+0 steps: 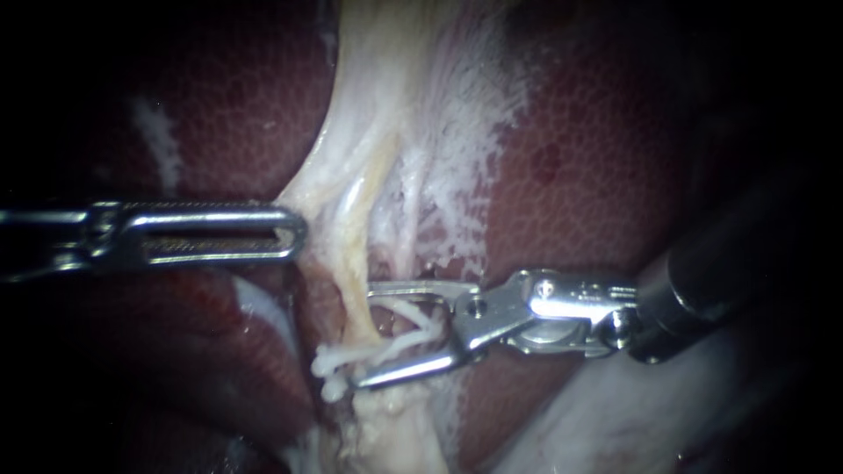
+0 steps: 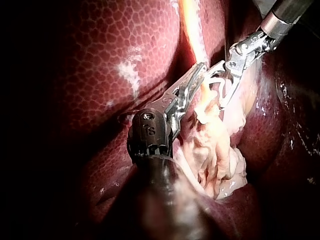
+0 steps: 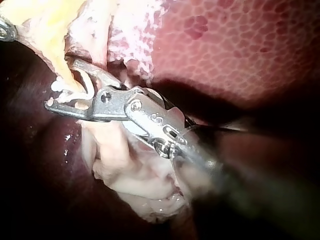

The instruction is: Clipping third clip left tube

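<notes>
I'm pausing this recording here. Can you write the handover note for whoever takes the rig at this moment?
Left instrument: its tip is against the pale tissue beside the tube. Whether it grips anything cannot be told.
Right instrument: jaws open, one on each side of the tube, with a white clip between them.
Done: white clip ends show on the tube next to the lower jaw's tip. How many clips are there cannot be read.
Left: this clip does not look shut across the tube. The likely next step is to close the jaws on it, then open and back off.
</notes>
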Motion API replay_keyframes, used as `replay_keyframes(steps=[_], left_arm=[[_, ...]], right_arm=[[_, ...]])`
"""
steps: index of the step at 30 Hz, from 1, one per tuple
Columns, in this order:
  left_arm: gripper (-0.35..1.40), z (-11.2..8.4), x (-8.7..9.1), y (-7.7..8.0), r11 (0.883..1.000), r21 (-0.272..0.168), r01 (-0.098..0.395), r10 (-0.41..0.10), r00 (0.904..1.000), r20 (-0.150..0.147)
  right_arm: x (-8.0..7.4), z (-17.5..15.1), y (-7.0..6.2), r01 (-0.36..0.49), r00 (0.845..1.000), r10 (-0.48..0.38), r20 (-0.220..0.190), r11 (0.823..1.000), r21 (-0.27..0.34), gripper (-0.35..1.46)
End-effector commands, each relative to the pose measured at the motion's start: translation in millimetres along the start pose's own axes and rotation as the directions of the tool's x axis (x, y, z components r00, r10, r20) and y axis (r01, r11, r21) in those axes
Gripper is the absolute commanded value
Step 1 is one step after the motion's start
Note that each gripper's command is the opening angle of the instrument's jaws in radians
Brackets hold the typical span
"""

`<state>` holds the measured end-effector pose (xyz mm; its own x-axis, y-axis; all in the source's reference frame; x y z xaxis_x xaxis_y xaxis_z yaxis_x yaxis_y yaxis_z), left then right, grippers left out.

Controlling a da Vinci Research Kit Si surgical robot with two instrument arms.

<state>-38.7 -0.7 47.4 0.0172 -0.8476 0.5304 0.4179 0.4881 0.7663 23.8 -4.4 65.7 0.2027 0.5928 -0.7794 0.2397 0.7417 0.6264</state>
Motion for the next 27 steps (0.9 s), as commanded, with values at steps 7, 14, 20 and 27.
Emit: replay_keyframes(steps=[7,14,20,27], left_arm=[[-0.35,0.1,0.1,0.1,1.000,0.001,0.000,0.000,1.0000,0.000],[-0.35,0.2,0.2,0.1,1.000,0.000,-0.001,0.001,1.0000,0.000],[-0.35,0.1,0.2,0.1,1.000,0.000,-0.001,0.001,1.0000,0.000],[-0.35,0.2,0.3,0.1,1.000,-0.001,-0.001,0.001,1.0000,0.001]], right_arm=[[1.0,0.5,-0.6,-0.043,0.999,0.043,0.002,0.998,0.051,0.53],[2.1,2.3,0.5,-0.051,0.999,0.051,-0.001,0.997,0.055,0.53],[3.7,2.0,1.2,-0.061,0.998,0.062,-0.005,0.997,0.055,0.51],[6.5,0.9,2.2,-0.085,0.996,0.086,-0.013,0.995,0.060,0.50]])
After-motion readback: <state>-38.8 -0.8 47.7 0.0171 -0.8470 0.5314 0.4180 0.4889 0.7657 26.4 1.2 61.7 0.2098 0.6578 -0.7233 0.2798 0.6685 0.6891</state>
